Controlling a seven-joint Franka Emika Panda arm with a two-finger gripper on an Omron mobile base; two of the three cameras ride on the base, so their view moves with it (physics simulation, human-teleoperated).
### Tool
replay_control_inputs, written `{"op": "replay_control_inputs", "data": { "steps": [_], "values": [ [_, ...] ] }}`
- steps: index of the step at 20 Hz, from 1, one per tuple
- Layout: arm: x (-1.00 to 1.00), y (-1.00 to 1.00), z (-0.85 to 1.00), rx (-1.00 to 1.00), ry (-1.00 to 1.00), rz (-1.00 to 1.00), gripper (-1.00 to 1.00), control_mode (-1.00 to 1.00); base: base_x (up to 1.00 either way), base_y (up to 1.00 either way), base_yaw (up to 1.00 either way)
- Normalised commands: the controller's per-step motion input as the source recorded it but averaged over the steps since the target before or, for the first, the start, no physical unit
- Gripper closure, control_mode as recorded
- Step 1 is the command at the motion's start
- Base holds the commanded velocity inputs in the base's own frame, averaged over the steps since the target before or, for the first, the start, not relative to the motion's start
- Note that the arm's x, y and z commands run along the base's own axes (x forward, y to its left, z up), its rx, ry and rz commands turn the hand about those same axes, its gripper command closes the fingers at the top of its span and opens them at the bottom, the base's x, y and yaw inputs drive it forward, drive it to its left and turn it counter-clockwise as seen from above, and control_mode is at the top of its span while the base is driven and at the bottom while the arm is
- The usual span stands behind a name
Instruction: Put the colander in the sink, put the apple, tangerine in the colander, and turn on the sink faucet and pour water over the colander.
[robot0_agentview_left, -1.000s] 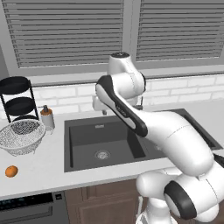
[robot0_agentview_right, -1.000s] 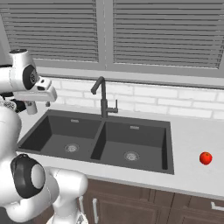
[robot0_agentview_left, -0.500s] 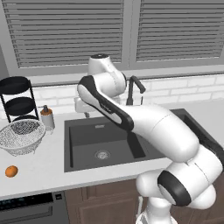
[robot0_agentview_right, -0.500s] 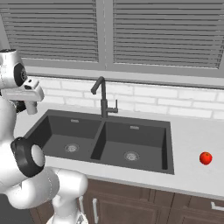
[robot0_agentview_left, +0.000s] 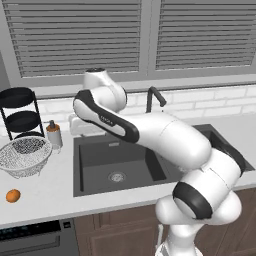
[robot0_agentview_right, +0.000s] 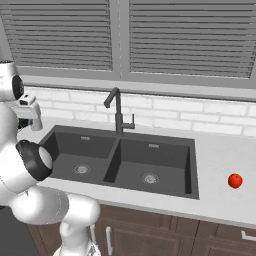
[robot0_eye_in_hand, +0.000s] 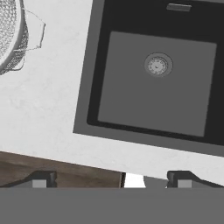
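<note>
Evidently the arm has swung left over the last second: earlier its upper joint stood above the sink's (robot0_agentview_left: 117, 165) middle, and now it leans toward the left end of the counter (robot0_agentview_left: 45, 192), where the colander (robot0_agentview_left: 25, 156) sits. In the right base view the hand has slid almost to the left edge. Nothing on the counter has moved; the base seems to have stayed put too, since sink and faucet (robot0_agentview_right: 118, 112) hold their places.

The gripper (robot0_eye_in_hand: 111, 179) looks down over the sink's left basin and the counter strip beside it, with the colander's mesh rim just entering at the upper left of the hand view. Its jaws stand wide apart and hold nothing.

The colander rests on the counter, left of the sink, in front of the black rack (robot0_agentview_left: 21, 112) and beside a pump bottle (robot0_agentview_left: 54, 135). The tangerine (robot0_agentview_left: 13, 195) lies near the counter's front edge, below the colander. The apple (robot0_agentview_right: 235, 180) lies well apart, on the counter right of the sink.

My reading: this is the approach for step 1, picking up the colander. All 3 placements and the faucet remain undone.
</note>
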Motion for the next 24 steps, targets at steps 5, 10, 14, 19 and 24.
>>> {"op": "replay_control_inputs", "data": {
  "steps": [5,10,14,19,24],
  "values": [
    [0.07,0.38,-0.18,0.00,0.01,0.01,-1.00,-1.00,0.00,0.00,0.00],
    [0.18,0.26,-0.22,0.00,0.00,0.01,-1.00,-1.00,0.00,0.00,0.00],
    [0.25,0.29,-0.21,0.00,0.00,0.02,-1.00,-1.00,0.00,0.00,0.00],
    [0.32,0.55,-0.12,0.00,0.00,0.00,-1.00,-1.00,0.00,0.00,0.00],
    [0.41,0.55,-0.09,0.00,0.00,0.00,-1.00,-1.00,0.00,0.00,0.00]
  ]
}}
